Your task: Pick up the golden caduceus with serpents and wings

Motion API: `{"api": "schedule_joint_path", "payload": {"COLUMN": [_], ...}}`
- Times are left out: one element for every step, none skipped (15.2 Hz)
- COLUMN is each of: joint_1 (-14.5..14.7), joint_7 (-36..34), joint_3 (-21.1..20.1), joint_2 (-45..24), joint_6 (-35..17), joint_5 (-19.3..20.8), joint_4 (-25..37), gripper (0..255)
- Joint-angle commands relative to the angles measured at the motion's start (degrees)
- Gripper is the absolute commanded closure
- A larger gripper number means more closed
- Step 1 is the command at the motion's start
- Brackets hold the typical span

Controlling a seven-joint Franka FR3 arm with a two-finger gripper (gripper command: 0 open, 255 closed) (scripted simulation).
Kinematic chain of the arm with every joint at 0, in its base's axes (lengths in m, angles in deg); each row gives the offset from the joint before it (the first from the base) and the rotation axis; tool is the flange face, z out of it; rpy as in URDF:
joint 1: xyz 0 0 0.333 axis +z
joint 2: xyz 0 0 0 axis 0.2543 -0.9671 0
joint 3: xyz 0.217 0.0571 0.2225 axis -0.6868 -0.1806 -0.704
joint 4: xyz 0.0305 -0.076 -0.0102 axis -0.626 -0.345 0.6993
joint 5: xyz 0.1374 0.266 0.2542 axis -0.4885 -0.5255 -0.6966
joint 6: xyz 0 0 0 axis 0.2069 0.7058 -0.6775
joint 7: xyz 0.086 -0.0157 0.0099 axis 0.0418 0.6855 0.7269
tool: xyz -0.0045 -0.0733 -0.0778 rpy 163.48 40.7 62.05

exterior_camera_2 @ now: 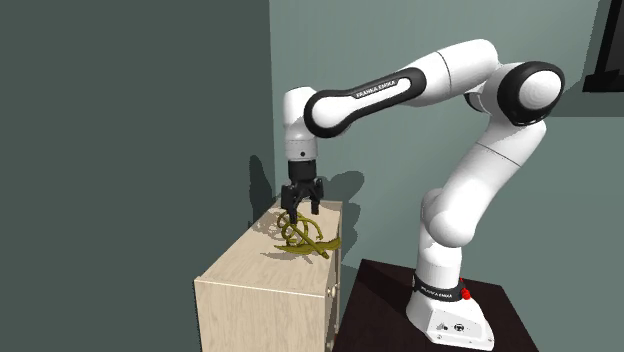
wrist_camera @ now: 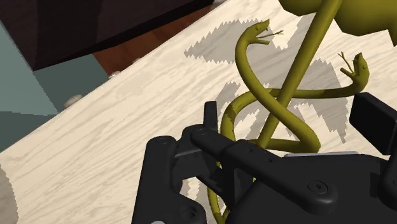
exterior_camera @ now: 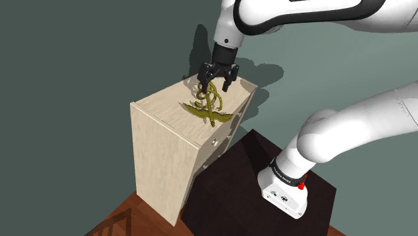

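Straddling golden caduceus point(exterior_camera: 213, 110), gripper point(exterior_camera: 215, 87) spread wide, near cabinet point(exterior_camera: 161, 154) top's edge, wall point(exterior_camera: 80, 53) close behind.

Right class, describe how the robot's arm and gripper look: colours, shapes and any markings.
The arm is made of rounded white segments with dark joints; a black band carries white lettering reading FRANKA EMIKA. Its white base has a small red spot. The gripper is all black and blocky.

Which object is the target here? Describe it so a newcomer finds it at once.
Find the pale wooden cabinet beside the robot's dark stand. At its top, just under the black tool, is the caduceus: an olive-gold staff with two twining serpents and wings, the sole object there.
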Motion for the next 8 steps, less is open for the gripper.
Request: {"api": "schedule_joint_path", "payload": {"joint_1": [0.0,0.0,0.0,0.0,0.1,0.1,0.1,0.1], "joint_7": [-0.4,-0.3,-0.3,-0.2,-0.2,-0.1,-0.1,-0.1], "joint_3": [-0.4,-0.5,-0.6,-0.7,-0.8,-0.8,-0.8,-0.8], "joint_2": [-0.9,-1.1,-1.4,-1.6,-1.8,-2.0,-2.0,-2.0], "joint_6": [-1.6,-2.4,-3.3,-4.1,-4.9,-5.4,-5.4,-5.4], "joint_5": [-0.3,-0.3,-0.4,-0.5,-0.5,-0.6,-0.6,-0.6], "joint_4": [-0.7,-1.3,-1.9,-2.5,-3.1,-3.4,-3.4,-3.4], "gripper": [0,0,0,0,0,0,0,0]}}
